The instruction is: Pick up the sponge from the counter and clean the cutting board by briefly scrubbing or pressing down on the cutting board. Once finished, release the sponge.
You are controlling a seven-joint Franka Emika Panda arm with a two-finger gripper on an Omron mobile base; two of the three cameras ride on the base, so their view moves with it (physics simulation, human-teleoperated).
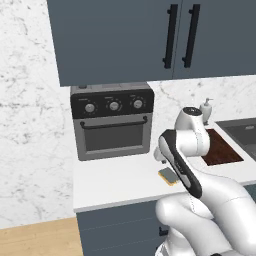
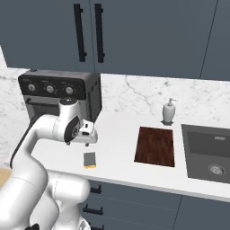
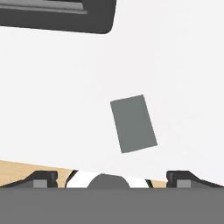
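Observation:
The sponge (image 1: 168, 176) (image 2: 90, 160) lies flat on the white counter (image 1: 117, 182) (image 2: 117, 134), near its front edge, grey-green scrub side up. In the hand view the sponge (image 3: 133, 124) appears as a grey rectangle a little right of centre. My gripper (image 3: 111, 177) (image 2: 88, 140) hangs above it, pointing down, open with its fingertips wide apart and nothing between them. The dark reddish-brown cutting board (image 1: 220, 147) (image 2: 155, 146) lies flat on the counter to the right of the sponge, apart from it.
A toaster oven (image 1: 112, 122) (image 2: 58, 96) stands at the back left. A soap dispenser (image 1: 206, 111) (image 2: 168, 112) stands behind the board. The dark sink (image 1: 242, 132) (image 2: 209, 152) lies right of the board. Upper cabinets hang overhead.

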